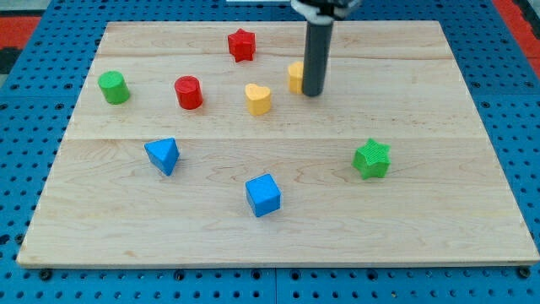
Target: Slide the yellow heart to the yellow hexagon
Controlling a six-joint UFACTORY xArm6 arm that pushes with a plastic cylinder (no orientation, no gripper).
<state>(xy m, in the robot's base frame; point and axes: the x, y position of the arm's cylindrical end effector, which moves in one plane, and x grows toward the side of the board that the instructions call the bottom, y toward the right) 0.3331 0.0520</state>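
Note:
The yellow heart (258,99) lies on the wooden board (278,228), left of centre in the upper half. The yellow hexagon (295,76) sits just up and to the right of the heart, with a small gap between them; its right part is hidden behind the rod. My tip (313,92) rests on the board touching or nearly touching the hexagon's right side, to the right of the heart.
A red star (241,45) is near the top. A red cylinder (188,92) and a green cylinder (113,87) lie to the left. A blue triangular block (162,155), a blue cube (263,195) and a green star (372,159) lie lower down.

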